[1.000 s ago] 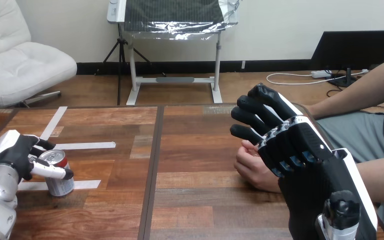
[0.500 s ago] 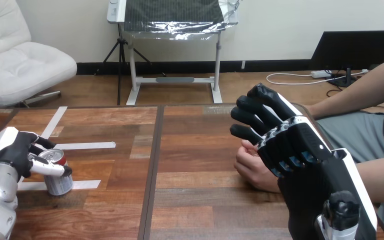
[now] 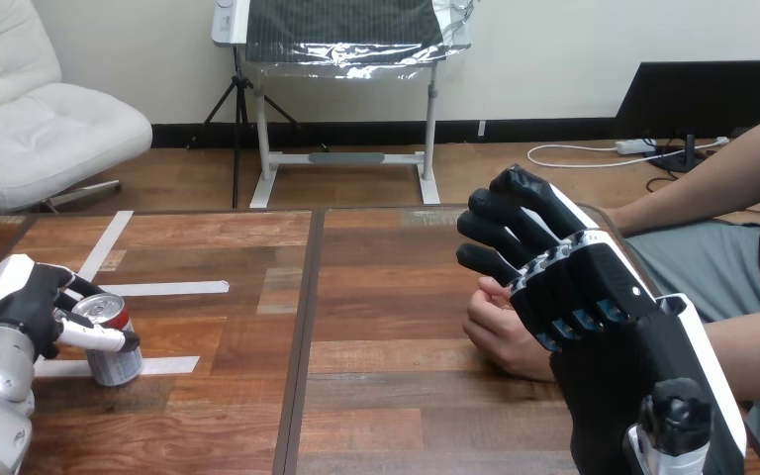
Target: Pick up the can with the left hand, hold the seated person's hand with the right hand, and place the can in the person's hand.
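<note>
Wooden surface (image 3: 386, 297), marked with white tape strips (image 3: 168, 288) at 9 o'clock. The right hand (image 3: 584, 287), at 4 o'clock, is held over the person's hand (image 3: 495, 334), its fingers (image 3: 490, 230) loosely extended; no grip is seen. The left hand (image 3: 20, 307), at 8 o'clock, is curled round the upright can (image 3: 111, 346), seemingly not yet lifted. The pick-up is judged in hand; a lift and a carry toward 3 o'clock are called for next.

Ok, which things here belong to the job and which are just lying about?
Part of the job:
can, standing on the table
left hand, curled round the can
right hand, fingers straight, above the person's hand

Just lying about:
white tape strips stuck to the table
</note>
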You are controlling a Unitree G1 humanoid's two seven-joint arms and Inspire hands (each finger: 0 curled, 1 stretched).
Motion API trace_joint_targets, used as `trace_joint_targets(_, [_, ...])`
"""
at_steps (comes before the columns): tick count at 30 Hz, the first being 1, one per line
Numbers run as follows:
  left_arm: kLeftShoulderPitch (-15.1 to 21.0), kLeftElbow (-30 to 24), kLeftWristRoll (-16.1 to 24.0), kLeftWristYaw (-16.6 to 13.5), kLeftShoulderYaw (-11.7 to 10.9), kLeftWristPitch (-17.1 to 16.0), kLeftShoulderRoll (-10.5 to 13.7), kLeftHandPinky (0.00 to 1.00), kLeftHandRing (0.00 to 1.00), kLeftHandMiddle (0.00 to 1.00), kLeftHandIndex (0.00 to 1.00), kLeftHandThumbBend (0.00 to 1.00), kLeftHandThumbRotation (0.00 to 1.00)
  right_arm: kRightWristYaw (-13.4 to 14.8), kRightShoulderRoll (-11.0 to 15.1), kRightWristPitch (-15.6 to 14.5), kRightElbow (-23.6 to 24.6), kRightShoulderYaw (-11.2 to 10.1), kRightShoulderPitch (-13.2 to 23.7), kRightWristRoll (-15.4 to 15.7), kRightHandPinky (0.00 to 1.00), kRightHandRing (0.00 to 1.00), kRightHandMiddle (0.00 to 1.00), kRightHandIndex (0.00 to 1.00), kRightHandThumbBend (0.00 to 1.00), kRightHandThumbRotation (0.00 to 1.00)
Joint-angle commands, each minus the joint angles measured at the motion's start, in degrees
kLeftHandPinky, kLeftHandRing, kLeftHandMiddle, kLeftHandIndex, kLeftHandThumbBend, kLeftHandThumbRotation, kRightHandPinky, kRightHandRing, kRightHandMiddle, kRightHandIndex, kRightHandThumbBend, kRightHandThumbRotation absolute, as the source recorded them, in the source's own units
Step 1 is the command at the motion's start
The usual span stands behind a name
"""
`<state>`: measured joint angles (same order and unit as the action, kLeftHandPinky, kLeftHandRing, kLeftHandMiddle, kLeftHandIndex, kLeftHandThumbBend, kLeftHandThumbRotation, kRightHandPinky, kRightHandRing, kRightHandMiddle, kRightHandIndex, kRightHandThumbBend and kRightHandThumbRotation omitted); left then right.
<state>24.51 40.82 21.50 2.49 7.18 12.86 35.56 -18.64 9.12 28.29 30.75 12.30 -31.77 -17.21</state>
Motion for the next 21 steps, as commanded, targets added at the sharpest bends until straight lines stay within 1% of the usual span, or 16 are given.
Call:
trace_joint_targets(1, [1.70,-0.55,1.55,-1.43,0.38,0.21,0.26,0.47,0.55,0.60,0.62,0.72,0.00,0.16,-0.47,1.24,1.85,-0.60,1.33,-0.14,0.85,0.88,0.87,0.88,1.00,0.85])
trace_joint_targets(5, [1.68,-0.59,1.81,-1.81,0.42,0.18,0.18,0.46,0.54,0.59,0.60,0.73,0.00,0.10,-0.39,1.23,1.90,-0.65,1.29,-0.23,0.85,0.88,0.87,0.88,1.00,0.86])
trace_joint_targets(10, [1.99,0.31,2.19,-2.31,0.53,0.04,-0.03,0.49,0.57,0.60,0.57,0.74,0.00,0.20,-0.44,1.36,1.90,-0.78,1.21,-0.06,0.86,0.88,0.88,0.88,1.00,0.86])
trace_joint_targets(14, [2.22,1.08,2.43,-2.39,0.67,-0.14,-0.01,0.49,0.58,0.60,0.55,0.74,0.00,0.19,-0.45,1.54,1.87,-0.84,1.11,0.07,0.85,0.88,0.88,0.88,1.00,0.87])
trace_joint_targets(21, [2.36,0.82,3.30,-2.07,1.44,0.59,0.11,0.48,0.58,0.60,0.51,0.74,0.00,0.11,-0.48,1.70,1.77,-0.89,1.09,-0.07,0.85,0.88,0.88,0.88,1.00,0.87])
